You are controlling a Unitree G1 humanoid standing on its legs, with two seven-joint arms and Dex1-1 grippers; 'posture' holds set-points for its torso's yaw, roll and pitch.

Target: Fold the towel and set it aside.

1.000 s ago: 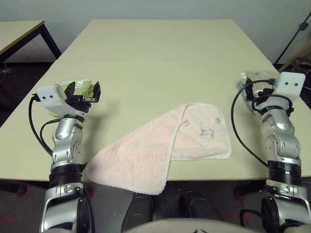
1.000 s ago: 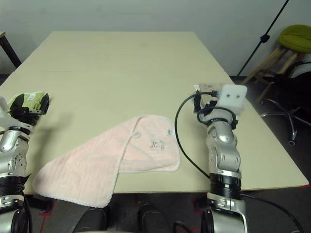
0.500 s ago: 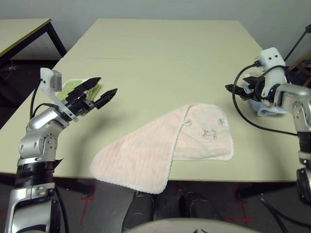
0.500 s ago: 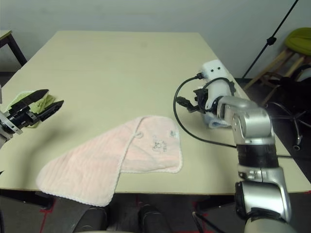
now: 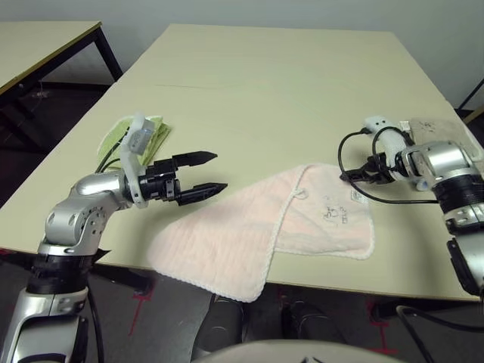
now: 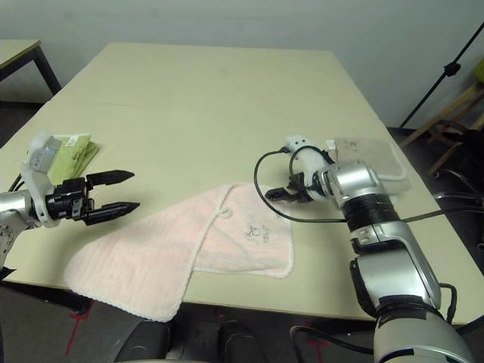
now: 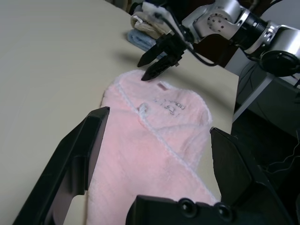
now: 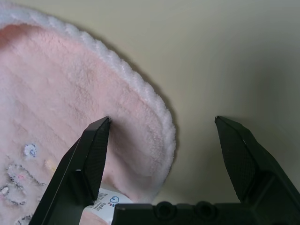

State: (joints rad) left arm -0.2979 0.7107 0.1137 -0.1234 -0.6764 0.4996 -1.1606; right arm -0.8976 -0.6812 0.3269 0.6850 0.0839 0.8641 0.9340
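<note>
Towel: pale pink terry-cloth towel [image 5: 261, 231], white-corded, overhangs the beige surface [image 5: 265, 91].
Right gripper [image 7: 157, 65]: wide, straddling corner.
Left gripper [image 5: 203, 174]: wide, empty.
Risk: pinching one layer; overhang drags towel off.

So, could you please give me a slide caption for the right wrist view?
Open right hand poised over the pale pink towel's white corded edge on the table.
</note>
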